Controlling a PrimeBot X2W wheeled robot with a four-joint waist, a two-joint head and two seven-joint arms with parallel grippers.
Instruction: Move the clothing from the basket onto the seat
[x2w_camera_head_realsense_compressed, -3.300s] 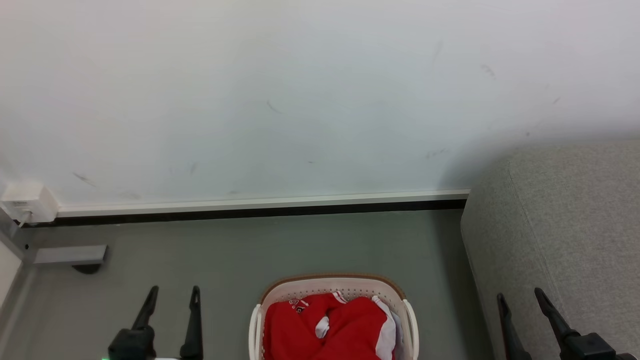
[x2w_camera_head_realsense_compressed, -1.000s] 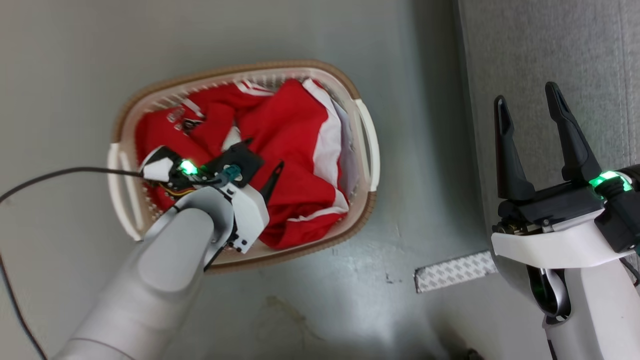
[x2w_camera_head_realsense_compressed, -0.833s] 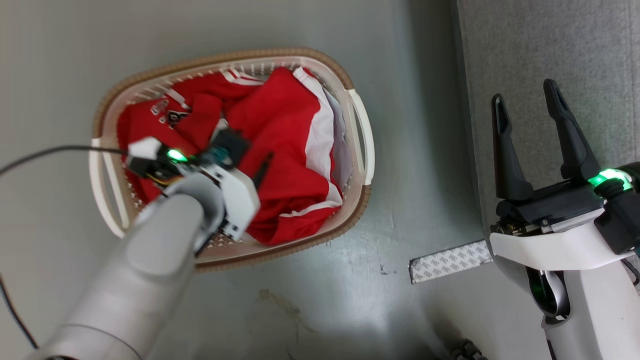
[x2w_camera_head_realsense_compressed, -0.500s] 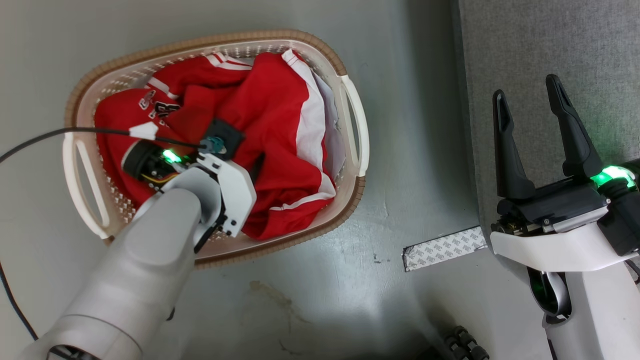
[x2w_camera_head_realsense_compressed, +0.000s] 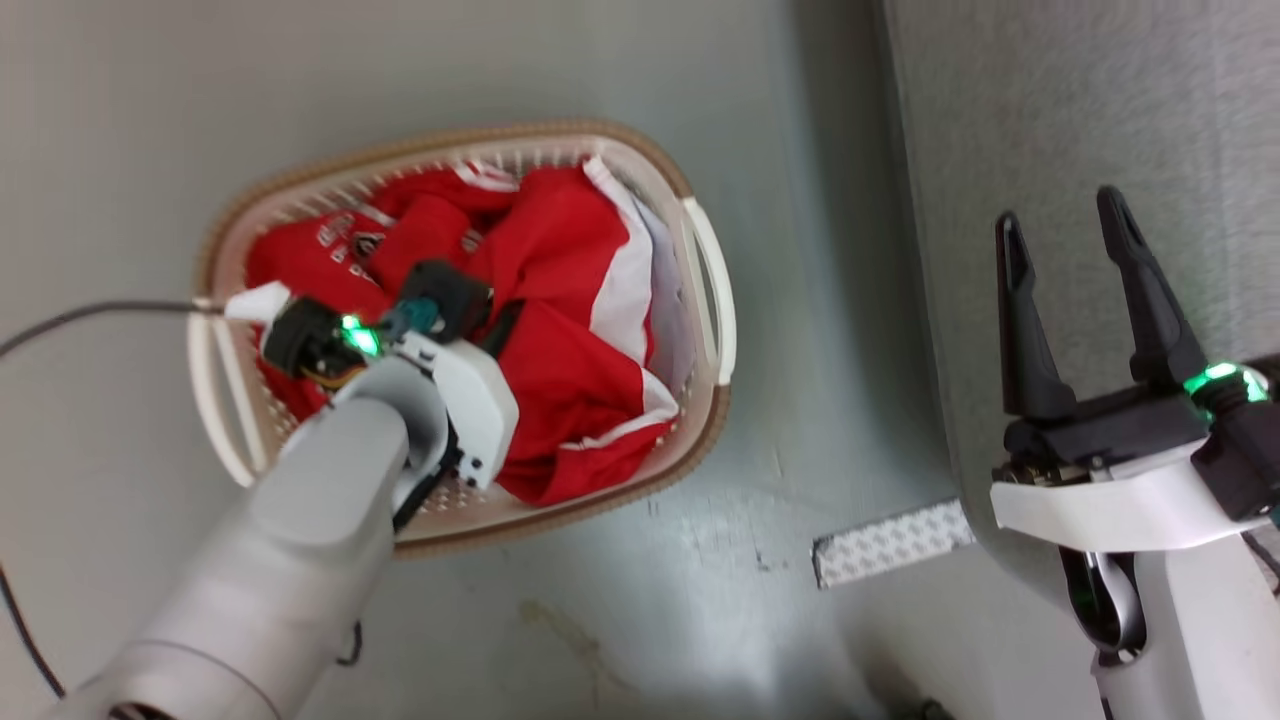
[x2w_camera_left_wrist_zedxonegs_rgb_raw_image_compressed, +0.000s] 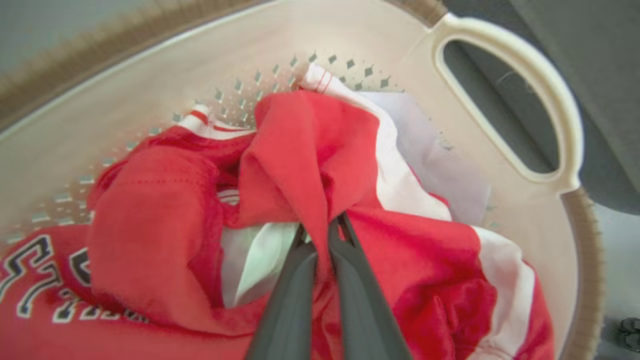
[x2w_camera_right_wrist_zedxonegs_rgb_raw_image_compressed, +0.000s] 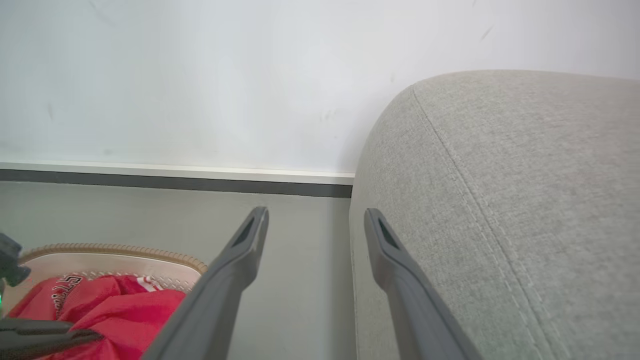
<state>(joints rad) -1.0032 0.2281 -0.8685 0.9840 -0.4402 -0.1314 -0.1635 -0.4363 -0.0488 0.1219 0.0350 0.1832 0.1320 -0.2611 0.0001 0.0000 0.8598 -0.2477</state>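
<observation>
In the head view my left forearm (x2w_camera_head_realsense_compressed: 300, 540) reaches from 7 o'clock toward 1 o'clock. The left end effector (x2w_camera_left_wrist_zedxonegs_rgb_raw_image_compressed: 322, 227) has its fingers pressed together on a fold of the clothing (x2w_camera_left_wrist_zedxonegs_rgb_raw_image_compressed: 300, 150). My right end effector (x2w_camera_head_realsense_compressed: 1060, 208) sits at 4 o'clock, fingers spread apart, pointing toward 12.

Floor (x2w_camera_head_realsense_compressed: 790, 250): smooth grey, slightly glossy. Pale glare patches low centre, a brownish stain (x2w_camera_head_realsense_compressed: 560, 625), a few dark specks. Strip of white patterned tape (x2w_camera_head_realsense_compressed: 893, 543) lies flat on it, one end near the base of the sofa (x2w_camera_head_realsense_compressed: 1080, 100). Sofa grey fabric, rounded corner, stitched seam along the edge. Wall (x2w_camera_right_wrist_zedxonegs_rgb_raw_image_compressed: 200, 75) white, faint scuffs. White skirting (x2w_camera_right_wrist_zedxonegs_rgb_raw_image_compressed: 175, 171) over a dark band where wall meets floor.
</observation>
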